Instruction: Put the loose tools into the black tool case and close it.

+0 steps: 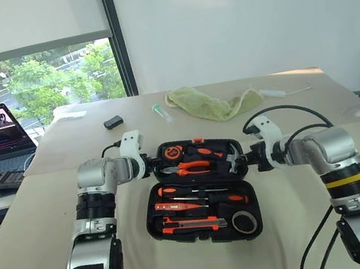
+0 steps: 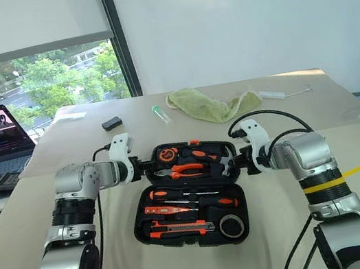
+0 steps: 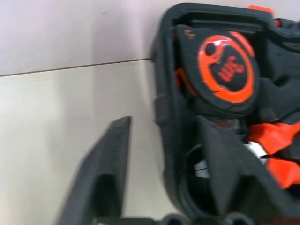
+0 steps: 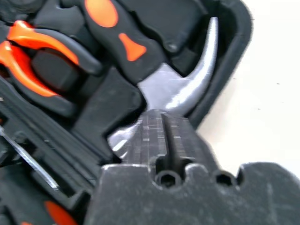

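Closing the case, one gripper at each end of its lid.

We are straddling the lid's left wall with the left gripper, fingers apart on either side of it. The right gripper is pinched shut with nothing between its fingers, tip over the hammer at the lid's right end. The tools are lying inside the case. That empty gripper could slip, leaving the lid lifting crookedly.

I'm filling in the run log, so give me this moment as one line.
stage: closing | black tool case: open, tools seated | left gripper: astride lid's left rim | right gripper: shut, at lid's right end by hammer
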### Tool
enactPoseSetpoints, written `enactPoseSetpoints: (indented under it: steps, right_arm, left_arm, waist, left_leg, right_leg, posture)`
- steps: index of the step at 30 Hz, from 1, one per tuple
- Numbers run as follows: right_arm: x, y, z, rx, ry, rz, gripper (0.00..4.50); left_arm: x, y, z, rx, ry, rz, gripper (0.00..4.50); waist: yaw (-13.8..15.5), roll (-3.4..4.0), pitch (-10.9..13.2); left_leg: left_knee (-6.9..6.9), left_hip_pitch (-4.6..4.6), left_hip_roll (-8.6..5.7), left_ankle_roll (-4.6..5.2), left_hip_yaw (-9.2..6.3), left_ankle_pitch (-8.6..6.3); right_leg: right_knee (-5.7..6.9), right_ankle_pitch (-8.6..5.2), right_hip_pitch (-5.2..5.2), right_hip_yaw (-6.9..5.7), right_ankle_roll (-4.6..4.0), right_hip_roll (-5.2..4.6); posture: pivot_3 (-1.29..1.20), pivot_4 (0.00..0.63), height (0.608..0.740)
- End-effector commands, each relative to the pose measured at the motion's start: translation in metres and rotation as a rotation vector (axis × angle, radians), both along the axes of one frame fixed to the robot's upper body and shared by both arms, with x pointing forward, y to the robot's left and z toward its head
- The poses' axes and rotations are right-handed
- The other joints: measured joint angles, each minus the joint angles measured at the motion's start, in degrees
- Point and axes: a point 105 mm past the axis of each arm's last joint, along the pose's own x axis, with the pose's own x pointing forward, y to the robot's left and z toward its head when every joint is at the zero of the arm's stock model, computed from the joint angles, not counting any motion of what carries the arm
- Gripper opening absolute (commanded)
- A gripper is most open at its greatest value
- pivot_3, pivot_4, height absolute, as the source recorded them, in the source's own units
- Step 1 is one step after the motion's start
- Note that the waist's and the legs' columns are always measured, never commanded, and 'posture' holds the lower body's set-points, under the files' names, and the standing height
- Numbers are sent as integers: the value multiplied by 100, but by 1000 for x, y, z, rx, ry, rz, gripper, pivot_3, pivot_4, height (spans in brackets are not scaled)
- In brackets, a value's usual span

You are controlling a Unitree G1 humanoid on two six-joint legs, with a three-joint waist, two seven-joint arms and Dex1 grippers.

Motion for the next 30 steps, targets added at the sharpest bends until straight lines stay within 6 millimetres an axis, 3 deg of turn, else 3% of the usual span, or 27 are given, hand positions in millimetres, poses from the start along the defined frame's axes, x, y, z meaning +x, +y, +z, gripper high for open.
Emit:
enactPoseSetpoints:
  steps: [1, 2, 6, 8, 9, 14, 19, 26, 30]
  right_arm:
    - [-1, -6, -3, -37, -5, -8, 0]
    - [-1, -6, -1, -30, -10, -8, 0]
    - [-11, 7, 31, -24, -160, 117, 0]
    - [-14, 7, 36, -33, -185, 113, 0]
    - [-14, 6, 36, -34, -182, 100, 589]
    - [-18, 1, 34, -24, -131, 34, 2123]
    - [-14, -10, 10, -64, -42, -51, 2123]
    - [0, -20, -8, -77, -7, -125, 2123]
    - [5, -18, -11, -76, -15, -117, 1038]
  left_arm:
    - [-3, 0, -4, 15, 3, -11, 360]
    - [-3, -1, -4, 13, 3, -12, 73]
    - [-5, -1, -3, 12, 1, -17, 31]
    - [-5, -1, -4, 13, 0, -18, 31]
    - [-6, -2, -4, 13, 0, -20, 0]
    - [-7, -5, -4, 18, 1, -33, 0]
    - [-8, -9, -5, 18, 4, -55, 0]
    - [-9, -10, -5, 19, 6, -61, 0]
    - [-11, -9, -6, 22, 7, -60, 0]
  waist:
    - [0, 0, 0]
    - [0, 0, 0]
    - [6, 0, 0]
    - [8, 0, 0]
    - [8, 0, 0]
    - [10, 0, 0]
    - [11, 0, 0]
    - [6, 0, 0]
    - [0, -4, -3]
  left_leg:
    - [0, 8, 0, 1, -1, 0]
    - [-1, 19, 0, 1, -2, -1]
    - [-1, 30, 2, 12, -8, -7]
    - [-1, 24, 2, 11, -9, -7]
    - [-1, 24, 2, 11, -9, -7]
    - [0, 25, 2, 11, -9, -7]
    - [-1, 24, 2, 11, -8, -7]
    - [-1, 24, 1, 11, -7, -7]
    - [0, 34, 2, 11, -7, -7]
  right_leg:
    - [-1, 0, 10, 0, 0, 0]
    - [-3, 0, 22, 0, 0, 0]
    - [-10, 0, 40, -6, 0, -2]
    - [-10, -1, 34, -7, 1, -1]
    - [-10, -1, 34, -6, 1, -1]
    - [-11, -1, 36, -7, 1, -2]
    - [-12, -1, 36, -7, 1, -3]
    - [-15, -1, 36, -6, 1, -2]
    - [-15, -1, 49, -7, 2, -1]
  posture:
    - [0, 150, 740]
    - [0, 150, 740]
    - [0, 150, 740]
    - [0, 150, 740]
    - [0, 150, 740]
    - [0, 150, 740]
    - [0, 150, 740]
    - [0, 150, 740]
    - [0, 150, 740]
